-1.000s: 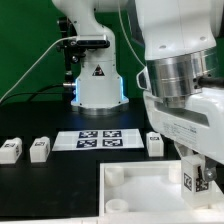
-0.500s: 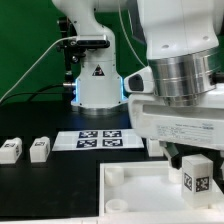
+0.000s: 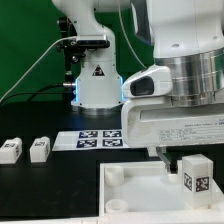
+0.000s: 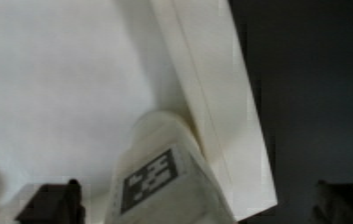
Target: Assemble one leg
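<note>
- From the exterior view, one leg [image 3: 196, 178] stands up on the big white panel [image 3: 135, 185], close to the panel's corner on the exterior view's right. Its black-and-white tag faces the camera.
- My arm hangs right over that leg. My gripper shows below my own big body here, and it is open, not pinching anything.
- Two more legs [image 3: 11, 150] [image 3: 40, 149] lie on the black tabletop [image 3: 40, 185] at the exterior view's left, well apart from the panel. The marker board [image 3: 100, 139] lies flat between them and my arm.
- From the wrist view, I see the leg [image 4: 162, 160] with its tag, standing on the white panel [image 4: 66, 90] near its edge.
- My gripper [image 4: 201, 200] shows two dark finger tips [image 4: 52, 200], one on each side, both apart from the leg. So my gripper looks let go, holding nothing.
- I think the leg is at its corner spot. I cannot see if it is twisted in tight, so that part may be left.
</note>
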Motion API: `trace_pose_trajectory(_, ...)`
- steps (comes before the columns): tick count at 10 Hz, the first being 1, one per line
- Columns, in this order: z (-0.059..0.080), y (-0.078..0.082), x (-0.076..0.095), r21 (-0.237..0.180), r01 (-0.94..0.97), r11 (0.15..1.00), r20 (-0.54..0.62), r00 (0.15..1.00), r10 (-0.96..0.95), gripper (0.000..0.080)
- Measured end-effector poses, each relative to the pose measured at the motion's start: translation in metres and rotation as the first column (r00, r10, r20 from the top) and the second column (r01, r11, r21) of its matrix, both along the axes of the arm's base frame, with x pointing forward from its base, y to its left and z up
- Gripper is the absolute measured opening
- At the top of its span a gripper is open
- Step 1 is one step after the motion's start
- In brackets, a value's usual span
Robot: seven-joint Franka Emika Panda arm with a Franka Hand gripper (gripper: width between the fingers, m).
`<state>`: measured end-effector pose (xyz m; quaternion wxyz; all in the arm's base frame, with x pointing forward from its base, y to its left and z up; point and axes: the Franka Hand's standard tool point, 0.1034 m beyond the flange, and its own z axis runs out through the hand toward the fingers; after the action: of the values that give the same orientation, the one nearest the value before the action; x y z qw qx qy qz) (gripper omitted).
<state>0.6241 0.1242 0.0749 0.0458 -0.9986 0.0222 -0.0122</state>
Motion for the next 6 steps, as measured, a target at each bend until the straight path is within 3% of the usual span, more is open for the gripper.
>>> trace_pose_trajectory(1,0.0015,0.0002,0.0026,-0.032,-0.156,0.987,0.019,0.987,0.157,0.0649)
trace_pose_trajectory(2,0.0015,-0.0049,0.0036,-0.037,-0.250,0.968,0.025,0.968,0.251,0.0649)
trace_pose_trajectory(4,0.0013,-0.0065,0.0039,-0.033,-0.225,0.974,0.024,0.974,0.226,0.0603)
trace_pose_trajectory(5,0.0012,-0.0069,0.0039,-0.033,-0.223,0.974,0.024,0.974,0.224,0.0426)
trace_pose_trajectory(6,0.0012,-0.0064,0.0038,-0.026,-0.139,0.990,0.019,0.990,0.140,0.0426)
